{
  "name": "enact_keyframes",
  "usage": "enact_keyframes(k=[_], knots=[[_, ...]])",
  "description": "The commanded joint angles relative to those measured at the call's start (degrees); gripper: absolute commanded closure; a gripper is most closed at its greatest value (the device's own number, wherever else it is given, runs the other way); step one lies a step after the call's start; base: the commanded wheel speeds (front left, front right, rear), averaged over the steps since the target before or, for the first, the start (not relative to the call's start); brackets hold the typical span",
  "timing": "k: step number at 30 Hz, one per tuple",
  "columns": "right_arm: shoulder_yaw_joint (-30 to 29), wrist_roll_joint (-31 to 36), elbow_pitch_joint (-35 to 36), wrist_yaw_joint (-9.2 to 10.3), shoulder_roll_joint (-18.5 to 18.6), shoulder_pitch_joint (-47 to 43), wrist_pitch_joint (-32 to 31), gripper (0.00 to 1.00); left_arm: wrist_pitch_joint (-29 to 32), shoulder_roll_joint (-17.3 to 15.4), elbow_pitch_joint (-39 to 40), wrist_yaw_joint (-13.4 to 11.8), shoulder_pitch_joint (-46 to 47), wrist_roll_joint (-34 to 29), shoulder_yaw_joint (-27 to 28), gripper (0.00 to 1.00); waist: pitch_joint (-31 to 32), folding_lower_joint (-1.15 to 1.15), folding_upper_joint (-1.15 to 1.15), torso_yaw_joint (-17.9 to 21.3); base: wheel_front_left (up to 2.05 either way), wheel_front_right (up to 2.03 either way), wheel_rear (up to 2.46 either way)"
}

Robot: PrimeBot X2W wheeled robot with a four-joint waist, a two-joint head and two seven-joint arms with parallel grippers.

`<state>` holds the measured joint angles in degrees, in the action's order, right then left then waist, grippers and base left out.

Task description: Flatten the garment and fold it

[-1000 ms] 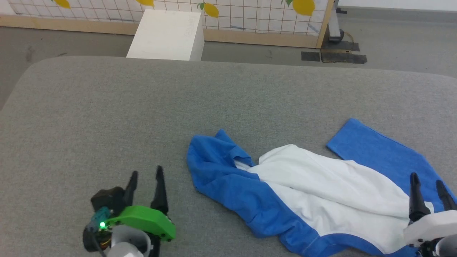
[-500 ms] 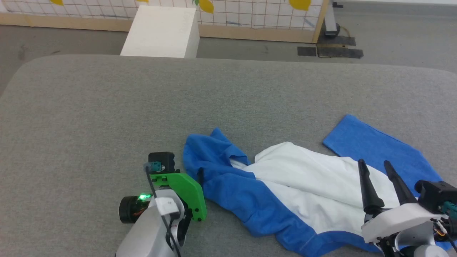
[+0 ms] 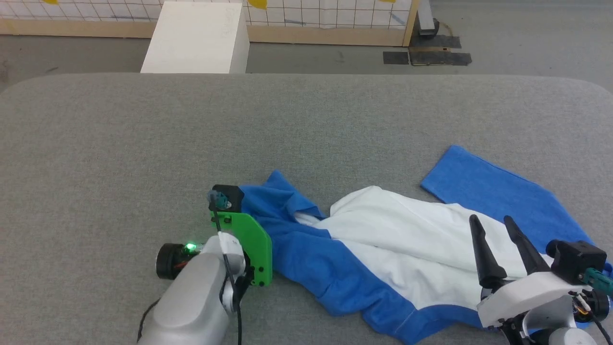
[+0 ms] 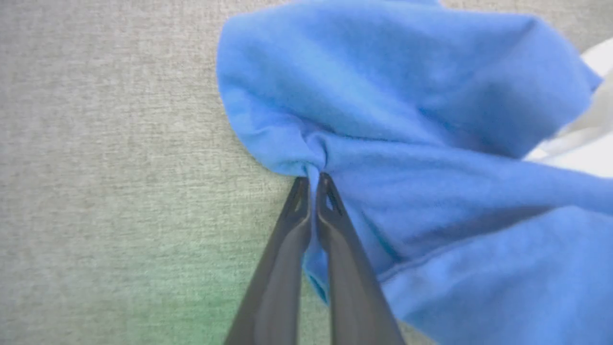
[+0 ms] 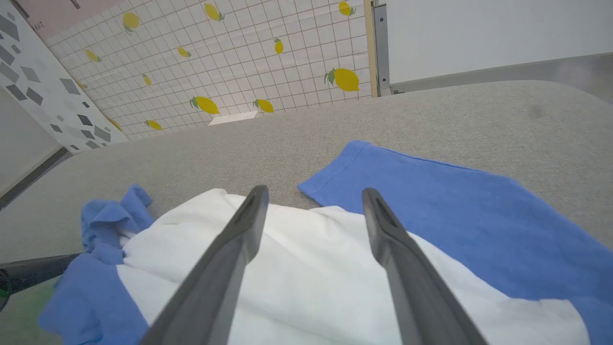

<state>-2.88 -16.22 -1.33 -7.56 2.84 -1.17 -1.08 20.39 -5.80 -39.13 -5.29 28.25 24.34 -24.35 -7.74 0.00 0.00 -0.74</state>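
The garment [image 3: 407, 258] lies crumpled on the near right part of the grey fabric surface [image 3: 143, 143], running from about the middle of the near edge towards the near right corner. Its white body is rumpled and bordered by blue cloth along the near side. One blue sleeve [image 3: 483, 191] is spread flat towards the right edge, and the other blue end is bunched in folds at the garment's left.

The left gripper [image 4: 312, 184] is at that bunched end. Its two dark fingers are drawn almost together on a pinch of blue fabric, which puckers around their tips. The right gripper [image 3: 489, 219] is over the white body near the near right corner, with its fingers spread well apart and nothing between them. They are clear of the cloth.

Beyond the far edge, a white box [image 3: 196, 38] stands on the floor. Whether it holds anything cannot be told. Behind it is a wood-framed tiled panel [image 5: 215, 72] printed with lemons.
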Motion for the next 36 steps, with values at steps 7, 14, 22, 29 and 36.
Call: enact_keyframes(k=[7, 14, 22, 29, 36], knots=[[0.1, -0.2, 0.7, 0.08, 0.0, -0.3, -0.1, 0.00, -14.5, -2.3, 6.2, -3.3, -6.7, 3.8, 7.4, 1.00, 1.5, 0.00, 0.00, -2.9, 0.00, 0.00, 0.00], [0.1, 0.6, 1.0, 0.08, 0.0, -0.4, -0.7, 0.00, -17.7, -7.1, 16.1, -7.9, -16.6, 6.2, 13.8, 1.00, 2.2, 0.00, 0.00, -6.4, 0.00, 0.00, 0.00], [0.7, 1.1, 0.5, 0.08, 0.0, -0.6, -3.2, 0.00, -14.6, -8.2, 24.2, -11.9, -26.8, 8.4, 16.4, 0.21, 2.2, 0.00, 0.00, -9.8, 0.00, 0.00, 0.00], [8.0, 7.5, 1.1, 0.08, 2.8, 3.4, -8.2, 0.00, -24.1, -5.9, 28.7, -6.7, -27.2, 8.1, 14.8, 0.00, 1.3, 0.00, 0.00, -11.6, 0.00, 0.00, 0.00], [24.4, 7.2, -3.5, 0.08, 16.0, 15.4, -19.1, 0.00, -34.0, -4.0, 28.1, -2.8, -22.4, 3.6, 11.9, 0.00, -1.4, 0.00, 0.00, -14.0, 0.00, 0.00, 0.00]])
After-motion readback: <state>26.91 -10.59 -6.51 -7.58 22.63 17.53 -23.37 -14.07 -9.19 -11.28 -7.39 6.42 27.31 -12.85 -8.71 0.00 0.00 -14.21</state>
